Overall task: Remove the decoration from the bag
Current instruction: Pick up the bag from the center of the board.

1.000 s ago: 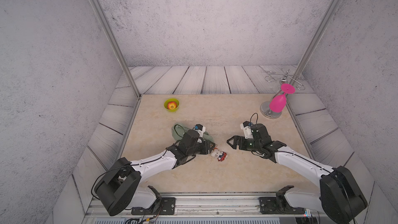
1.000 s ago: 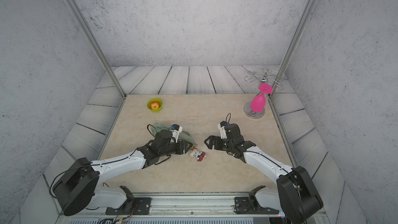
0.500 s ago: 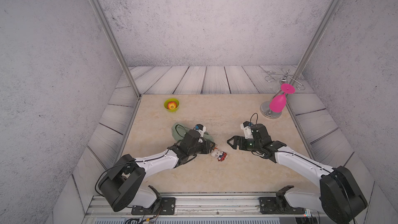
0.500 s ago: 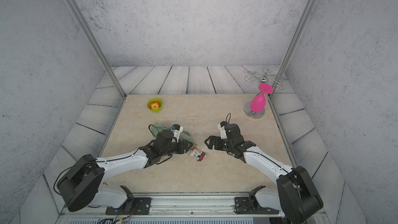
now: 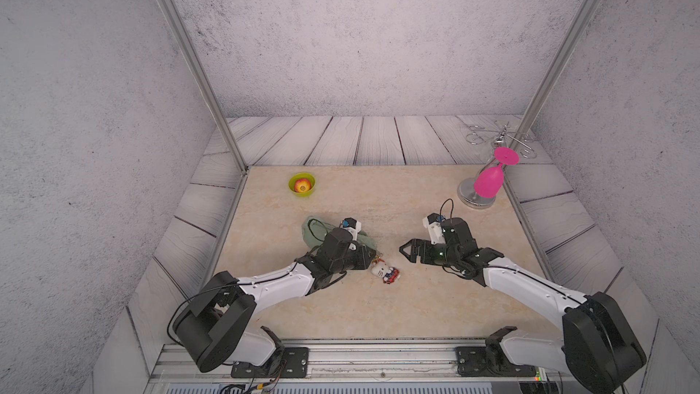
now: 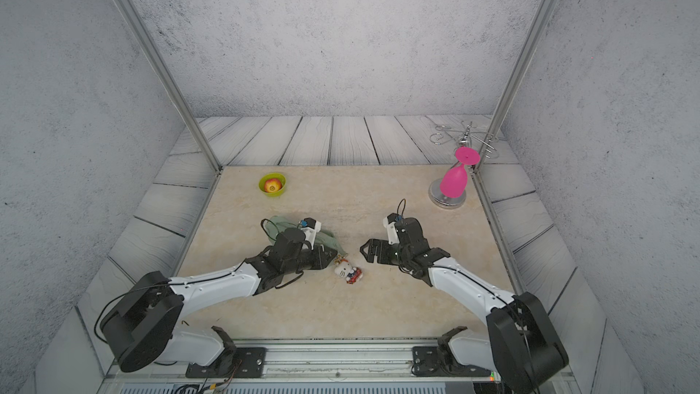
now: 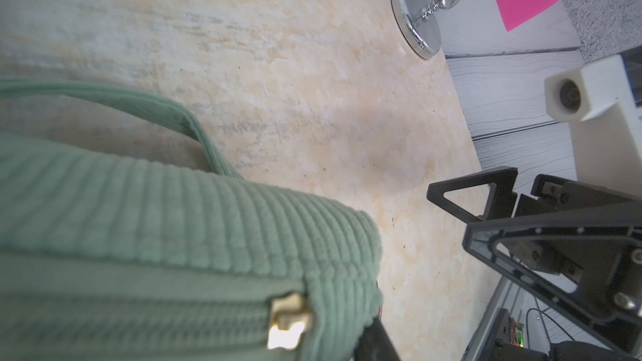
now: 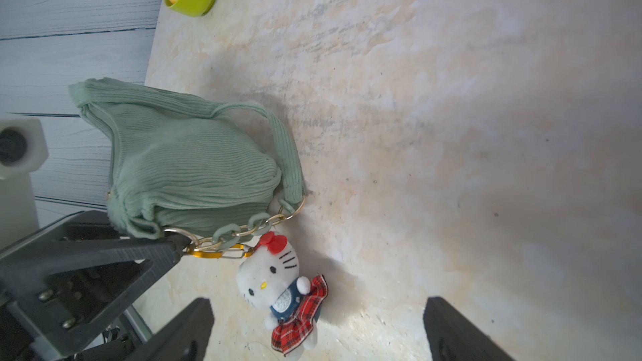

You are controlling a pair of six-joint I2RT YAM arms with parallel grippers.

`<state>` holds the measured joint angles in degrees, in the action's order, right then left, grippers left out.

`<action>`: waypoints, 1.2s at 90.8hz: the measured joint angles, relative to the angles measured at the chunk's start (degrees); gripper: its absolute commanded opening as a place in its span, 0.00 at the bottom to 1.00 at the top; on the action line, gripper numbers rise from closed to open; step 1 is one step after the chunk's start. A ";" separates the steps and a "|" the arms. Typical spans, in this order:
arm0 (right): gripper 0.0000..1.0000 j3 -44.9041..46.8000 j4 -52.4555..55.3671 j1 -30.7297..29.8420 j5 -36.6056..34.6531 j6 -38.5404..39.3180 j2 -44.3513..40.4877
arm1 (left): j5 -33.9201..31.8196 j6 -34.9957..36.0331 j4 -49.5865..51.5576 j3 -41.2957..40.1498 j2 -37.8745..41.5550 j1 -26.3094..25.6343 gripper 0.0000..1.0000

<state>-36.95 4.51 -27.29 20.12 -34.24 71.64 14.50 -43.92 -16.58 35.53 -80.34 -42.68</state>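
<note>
Marbled surface [image 5: 341, 316] carries the bag [image 8: 194, 164], the decoration [image 8: 269, 277] lying beside it, not yet unclipped from its chain [image 8: 258, 221]; left jaws pinch that chain's end; right jaws gape empty nearby.

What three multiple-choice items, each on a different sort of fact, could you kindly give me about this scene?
1. Where does the decoration lie? A on the table beside the bag; B in the bowl; C on the rack.
2. What colour is its bow? A blue; B red; C yellow.
3. How do the right gripper's jaws stand? A open; B shut on the decoration; C shut on the bag.
Key: A, it rests on the table; B, the wrist view shows red; A, they stand wide apart.
</note>
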 measured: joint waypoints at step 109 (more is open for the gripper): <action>0.95 0.50 1.29 -0.55 6.62 0.70 -11.98 | 6.88 -29.03 17.62 11.69 1.88 2.73 0.00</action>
<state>-36.45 5.80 -27.83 26.74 -33.54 59.66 21.39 -72.95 1.04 47.22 -78.46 -39.94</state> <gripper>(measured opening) 0.958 0.092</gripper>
